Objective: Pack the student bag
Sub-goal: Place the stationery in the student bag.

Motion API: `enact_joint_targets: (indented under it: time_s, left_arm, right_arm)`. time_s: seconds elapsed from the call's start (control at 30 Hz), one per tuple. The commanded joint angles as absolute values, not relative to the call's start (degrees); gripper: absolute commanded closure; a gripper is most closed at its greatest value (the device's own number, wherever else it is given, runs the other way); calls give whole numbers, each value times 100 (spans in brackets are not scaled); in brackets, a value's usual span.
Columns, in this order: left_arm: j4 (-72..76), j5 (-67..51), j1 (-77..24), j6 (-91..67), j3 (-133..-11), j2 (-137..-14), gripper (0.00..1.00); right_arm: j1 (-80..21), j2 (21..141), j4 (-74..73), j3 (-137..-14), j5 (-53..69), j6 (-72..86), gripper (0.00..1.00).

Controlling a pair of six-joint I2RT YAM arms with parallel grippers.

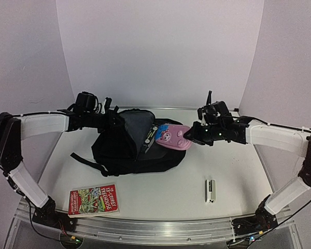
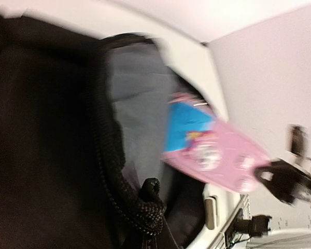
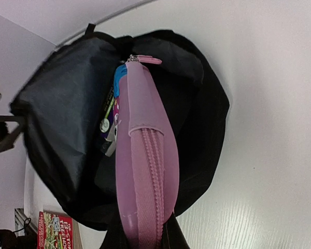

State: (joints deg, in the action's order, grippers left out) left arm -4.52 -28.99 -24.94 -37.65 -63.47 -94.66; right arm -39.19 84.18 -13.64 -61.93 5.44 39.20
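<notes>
From above, the bag (image 1: 125, 148) is seen lying near the middle of the table (image 1: 238, 176). Its mouth is turned towards 3 o'clock and lifted at the 10 o'clock edge, where the left gripper (image 1: 110, 118) is set against the rim; whether its jaws are clamped on the fabric cannot be told. The pencil case (image 1: 172, 137) is held at its 3 o'clock end by the right gripper (image 1: 191, 136), and its other end is lodged in the mouth. A book (image 1: 93, 200) is left at 7 o'clock of the bag and a small white object (image 1: 210, 190) at 4 o'clock, both well apart from it. In the left wrist view, which is blurred, the grey lining (image 2: 137, 98) is shown open, with the pink case entering from 4 o'clock; no fingers of this wrist are made out. In the right wrist view the case is seen pinched between the closed jaws at 6 o'clock, zip facing the camera, its tip past the rim. The insertion is judged about half done. The case could be snagged on the rim if pushed at a slant, the mouth could collapse onto it if the lifted rim slips, and a release made too early could let the case tip out onto the table.
</notes>
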Motion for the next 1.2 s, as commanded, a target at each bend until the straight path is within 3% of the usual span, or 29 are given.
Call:
enact_joint_targets:
  time_s: [0.0, 0.3, 0.83, 1.17]
  left_arm:
    - [501, -3334, -2550, -3069, -6203, -8296, 100]
    - [263, -3896, -2575, -2920, -6329, -8089, 100]
    - [-104, -3842, -2610, -2689, -6404, -8077, 100]
    - [-26, -3901, -2636, -2658, -6366, -7983, 100]
  right_arm:
    - [-3891, 8750, -1178, -6643, 1339, 3873, 100]
    - [-3883, 9287, -549, -6939, 2537, 3882, 100]
    - [-3895, 8441, -624, -6627, 1796, 4457, 100]
    - [-3922, 9104, -397, -6550, 2101, 4549, 100]
